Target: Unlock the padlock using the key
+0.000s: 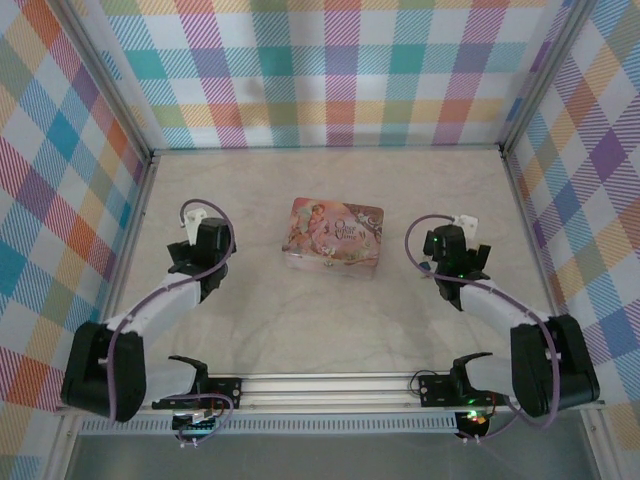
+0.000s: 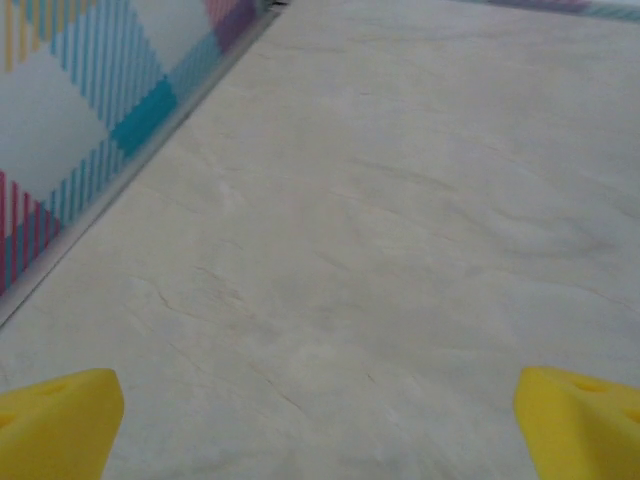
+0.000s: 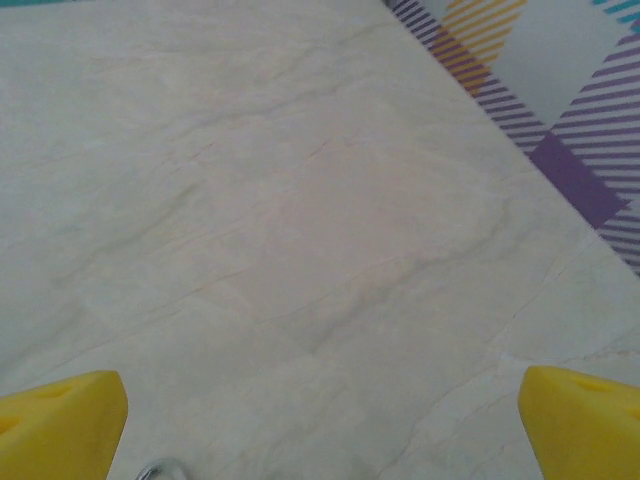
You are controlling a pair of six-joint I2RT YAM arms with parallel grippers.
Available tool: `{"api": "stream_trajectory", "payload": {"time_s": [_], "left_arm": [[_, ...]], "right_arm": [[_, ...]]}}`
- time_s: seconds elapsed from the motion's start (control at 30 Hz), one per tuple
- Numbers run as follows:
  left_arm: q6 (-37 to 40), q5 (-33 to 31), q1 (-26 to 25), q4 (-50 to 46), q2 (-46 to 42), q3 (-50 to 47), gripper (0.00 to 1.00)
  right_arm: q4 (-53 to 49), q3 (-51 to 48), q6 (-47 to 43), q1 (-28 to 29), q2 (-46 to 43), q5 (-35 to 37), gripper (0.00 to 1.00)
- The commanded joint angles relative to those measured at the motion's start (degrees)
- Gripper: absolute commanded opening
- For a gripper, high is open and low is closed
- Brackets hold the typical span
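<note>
Pink tin (image 1: pixel 333 237) with an illustrated lid lies at the centre of the top external view on the pale marbled table (image 1: pixel 330 330). Its long axis runs left to right, with the right end tipped a little toward the bottom of the frame. Curly pale lettering sits on the right half of the lid, too small to read. The 2 arms flank the tin. The left arm (image 1: pixel 165 295) reaches up from the lower left and ends left of it. The right arm (image 1: pixel 500 305) reaches up from the lower right and ends right of it. Both are well apart from the tin. Plaid walls (image 1: pixel 340 70) in many colours close the top and sides.

Left wrist view: the left gripper (image 2: pixel 320 430) hangs over bare table. Its 2 yellow fingertips (image 2: pixel 55 425) sit in the bottom corners of the frame, jaws wide apart. Plaid wall crosses the upper left.

Right wrist view: the right gripper (image 3: pixel 320 425) also has its 2 yellow fingertips (image 3: pixel 60 425) at the bottom corners, jaws wide apart over the table. At the very bottom edge, just right of the left-hand fingertip, lies a small silvery loop. By its colour it is likely the shackle of the padlock (image 3: pixel 158 470). The frame cuts it off, so I cannot tell which way it points or how its long axis runs. Plaid wall crosses the upper right.
</note>
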Motion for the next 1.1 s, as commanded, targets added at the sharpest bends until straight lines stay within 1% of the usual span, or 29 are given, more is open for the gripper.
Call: {"api": "stream_trajectory", "payload": {"time_s": [0.0, 0.03, 0.1, 0.13, 0.17, 0.2, 0.23, 0.27, 0.3, 0.37, 0.4, 0.43, 0.47, 0.5, 0.53, 0.57, 0.6, 0.63, 0.67, 0.7, 0.73, 0.8, 0.83, 0.9, 1.07], "left_arm": [[5.0, -1.0, 1.7, 18.0, 4.0, -3.9, 1.00], [7.0, 0.6, 2.0, 20.9, 5.8, -4.6, 1.00], [9.0, 1.1, 2.0, 25.2, 8.7, -5.5, 1.00], [10.4, 2.4, 2.1, 30.0, 9.8, -7.5, 1.00], [11.6, 4.1, 2.0, 37.1, 11.0, -10.4, 1.00], [12.8, 5.3, 2.0, 44.7, 12.9, -13.1, 1.00], [14.2, 7.1, 2.1, 47.4, 13.8, -14.1, 1.00], [15.2, 12.3, 2.2, 44.5, 12.8, -13.6, 1.00], [16.6, 14.2, 2.2, 47.4, 14.0, -14.0, 1.00], [15.3, 16.4, 3.4, 44.5, 13.6, -13.1, 1.00], [13.6, 17.4, 4.9, 45.0, 14.8, -13.1, 1.00], [12.5, 19.4, 6.7, 48.8, 17.5, -13.5, 1.00], [12.6, 20.3, 7.2, 49.3, 18.4, -13.6, 1.00], [11.9, 20.8, 7.3, 43.5, 16.6, -12.3, 1.00], [12.6, 20.6, 7.3, 48.3, 17.7, -13.3, 1.00], [12.7, 20.4, 7.2, 47.2, 17.7, -13.1, 1.00], [12.3, 20.6, 7.1, 45.6, 16.9, -12.8, 1.00], [12.7, 20.4, 7.0, 47.3, 17.5, -13.1, 1.00], [12.4, 20.5, 7.1, 45.7, 17.0, -12.9, 1.00], [12.7, 20.4, 7.1, 47.0, 17.4, -13.1, 1.00], [12.5, 20.5, 7.1, 46.0, 17.1, -12.8, 1.00], [12.6, 20.5, 7.1, 46.2, 17.2, -12.9, 1.00], [12.5, 20.4, 7.1, 46.6, 17.2, -13.0, 1.00], [12.6, 20.5, 7.1, 46.4, 17.2, -12.9, 1.00], [12.5, 20.5, 7.1, 46.3, 17.2, -12.9, 1.00]], "right_arm": [[19.2, -2.9, -6.1, -1.5, 4.3, 0.9, 1.00], [23.4, -4.0, -6.6, -2.1, 6.0, -0.5, 1.00], [29.1, -5.3, -7.5, -3.1, 8.3, -2.4, 0.99], [32.8, -6.5, -7.8, -3.7, 9.6, -3.8, 1.00], [37.8, -8.0, -8.3, -4.6, 10.8, -5.8, 1.00], [35.2, -7.7, -7.8, -4.9, 9.9, -8.3, 0.99], [34.8, -7.9, -8.3, -5.7, 9.5, -12.8, 1.00], [37.7, -8.6, -9.1, -6.1, 10.3, -14.6, 1.00], [36.6, -8.4, -8.8, -6.2, 10.0, -14.9, 1.00], [35.5, -8.4, -7.3, -8.4, 9.6, -18.3, 1.00], [34.1, -8.2, -6.3, -9.9, 9.2, -20.8, 1.00], [32.8, -7.7, -5.2, -11.9, 9.1, -24.5, 1.00], [31.2, -6.7, -4.9, -12.8, 9.5, -26.4, 1.00], [30.4, -6.0, -5.6, -12.8, 9.9, -28.1, 1.00], [31.8, -5.9, -7.5, -12.8, 11.1, -32.7, 1.00], [35.0, -6.7, -9.3, -12.9, 14.1, -36.7, 1.00], [44.7, -8.1, -10.0, -12.8, 17.6, -37.1, 1.00], [37.8, -7.8, -8.2, -12.9, 14.4, -35.0, 1.00], [36.5, -7.0, -7.7, -12.9, 14.3, -33.3, 1.00], [39.1, -6.7, -9.1, -11.9, 16.2, -32.0, 1.00], [34.4, -5.4, -9.2, -10.8, 15.1, -29.9, 1.00], [36.8, -5.7, -9.8, -10.5, 16.0, -29.6, 1.00], [35.0, -5.5, -9.6, -10.4, 15.2, -29.6, 1.00], [36.1, -5.7, -9.8, -10.4, 15.6, -29.6, 1.00], [34.8, -5.0, -9.6, -10.6, 15.7, -30.0, 1.00]]}}
